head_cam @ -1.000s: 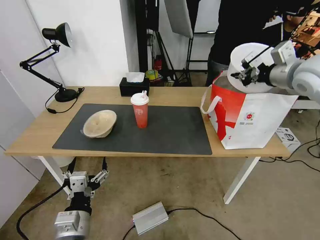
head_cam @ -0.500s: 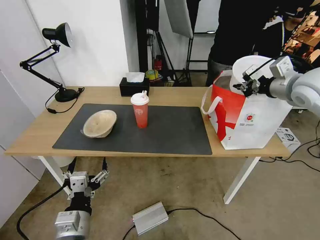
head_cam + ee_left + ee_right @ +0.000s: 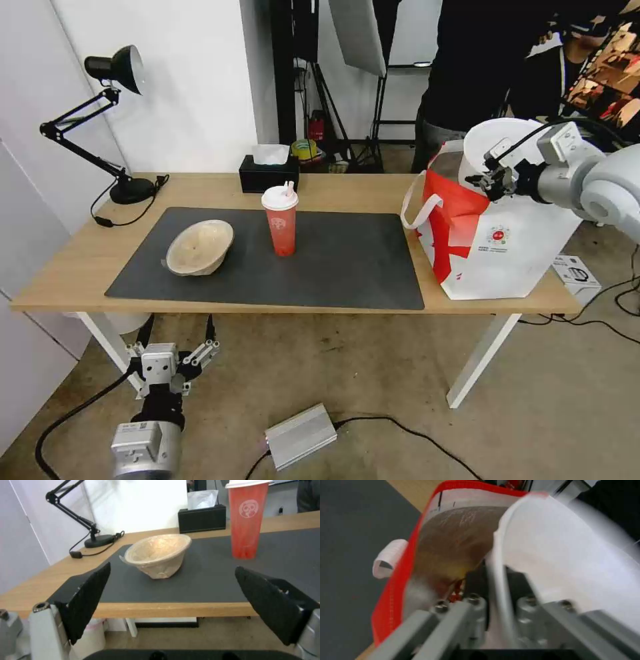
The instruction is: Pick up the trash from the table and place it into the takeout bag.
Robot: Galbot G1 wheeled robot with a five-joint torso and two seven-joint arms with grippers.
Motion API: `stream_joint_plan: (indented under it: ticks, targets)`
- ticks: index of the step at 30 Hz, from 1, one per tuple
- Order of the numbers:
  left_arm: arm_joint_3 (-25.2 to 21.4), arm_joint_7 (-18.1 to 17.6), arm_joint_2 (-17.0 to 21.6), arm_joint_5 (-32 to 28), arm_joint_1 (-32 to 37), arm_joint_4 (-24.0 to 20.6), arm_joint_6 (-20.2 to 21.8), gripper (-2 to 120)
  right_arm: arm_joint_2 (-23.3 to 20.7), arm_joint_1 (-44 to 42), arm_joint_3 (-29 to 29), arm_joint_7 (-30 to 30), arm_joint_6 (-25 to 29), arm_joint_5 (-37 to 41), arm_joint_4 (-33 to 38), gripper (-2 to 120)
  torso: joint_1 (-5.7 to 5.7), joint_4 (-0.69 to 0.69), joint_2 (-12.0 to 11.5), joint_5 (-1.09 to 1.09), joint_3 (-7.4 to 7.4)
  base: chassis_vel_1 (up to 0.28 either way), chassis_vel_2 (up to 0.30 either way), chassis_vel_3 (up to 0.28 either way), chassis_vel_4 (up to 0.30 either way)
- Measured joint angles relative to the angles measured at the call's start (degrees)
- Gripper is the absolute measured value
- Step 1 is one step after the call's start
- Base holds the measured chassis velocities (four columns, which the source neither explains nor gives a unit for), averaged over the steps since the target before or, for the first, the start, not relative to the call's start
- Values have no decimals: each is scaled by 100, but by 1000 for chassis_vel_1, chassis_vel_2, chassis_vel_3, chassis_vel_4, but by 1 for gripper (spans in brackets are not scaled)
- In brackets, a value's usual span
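Right arm: extended in from the right at upper right, forearm roughly level, wrist turned inward. Right gripper [image 3: 492,179]: jaws opening at the rim of the white bowl [image 3: 510,137], one finger [image 3: 476,585] to each face of the wall, bowl being let go on edge.

Left arm: lowered at lower left, below worktop height. Left gripper [image 3: 175,357]: pointing up and forward, jaws spread wide, the black pads [image 3: 88,598] holding nothing.

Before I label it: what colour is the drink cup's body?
Red, with a white lid, drink cup; clearest in the left wrist view.
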Motion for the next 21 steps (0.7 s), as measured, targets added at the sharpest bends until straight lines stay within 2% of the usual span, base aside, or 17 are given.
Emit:
stream_joint_plan:
  ticks: [3,4,8,9,13,14,17,18,21]
  targets:
    - [6,1,-2,3,-1,10,1,100,-4,4,0,5,-1,10,5,30,0,0,-1,0,0,0,0,0,0]
    - [6,1,-2,3,-1,10,1,100,-4,4,0,5,-1,10,5,30,0,0,-1,0,0,0,0,0,0]
    - [6,2,-3,4,-2,12,1,100,-8,18,8,6,-4,21,14,49,0,0,0,0,0,0,0,0,0]
    - [6,2,-3,4,-2,12,1,100,-8,18,8,6,-4,21,14,49,0,0,0,0,0,0,0,0,0]
    - [6,3,-3,4,-3,14,1,100,-28,23,39,7,-6,31,60,68,0,0,0,0,0,0,0,0,0]
    - [6,3,-3,4,-3,14,1,100,-28,23,39,7,-6,31,60,68,0,0,0,0,0,0,0,0,0]
    - [6,3,-3,5,-5,14,1,100,-41,25,70,8,-8,38,100,80,0,0,-1,0,0,0,0,0,0]
    - [6,3,-3,5,-5,14,1,100,-41,25,70,8,-8,38,100,80,0,0,-1,0,0,0,0,0,0]
    - [7,4,-3,5,-6,14,1,100,-34,24,172,50,-9,60,147,95,0,0,0,0,0,0,0,0,0]
